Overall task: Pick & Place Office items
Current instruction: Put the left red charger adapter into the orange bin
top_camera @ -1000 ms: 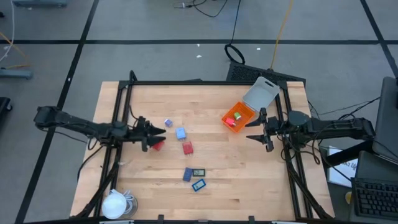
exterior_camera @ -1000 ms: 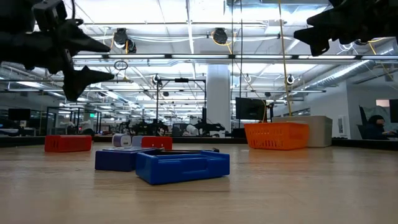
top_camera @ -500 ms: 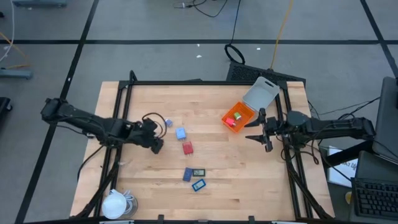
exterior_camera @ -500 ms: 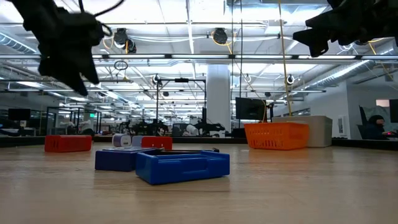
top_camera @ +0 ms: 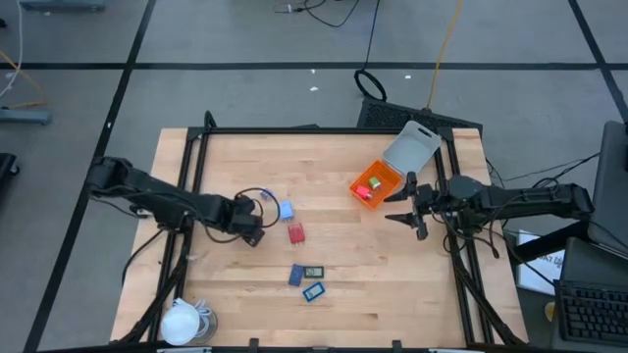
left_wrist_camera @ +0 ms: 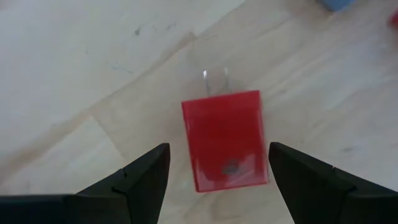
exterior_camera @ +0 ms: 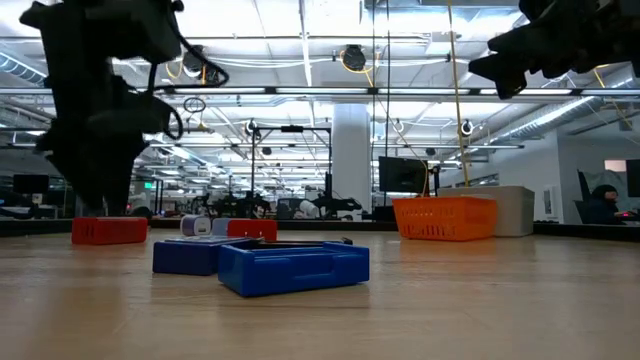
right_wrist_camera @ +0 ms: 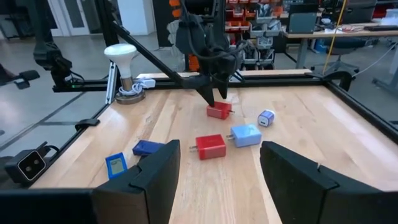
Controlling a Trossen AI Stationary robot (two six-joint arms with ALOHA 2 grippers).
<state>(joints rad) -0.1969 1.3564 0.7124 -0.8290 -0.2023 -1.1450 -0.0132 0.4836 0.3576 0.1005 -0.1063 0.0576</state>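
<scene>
My left gripper points down at the table left of centre, open. In the left wrist view its fingers stand on either side of a red block with two metal prongs, which lies flat on the wood, and gaps show on both sides. Nearby lie a pale blue cube, a second red block, a blue flat piece, a dark rectangle and a blue rectangle. My right gripper hangs open above the table beside the orange tray.
The orange tray, a grey bin beside it, holds a red piece. A white round lump sits at the near left corner. A black frame borders the table. Bare wood lies between the pieces and the right arm.
My left gripper has swung from lying level, pointing toward the table's right, to pointing down. It has moved toward the near edge and dropped over the red block, so its open fingers now stand on either side of the block. The pieces have stayed where they were.
</scene>
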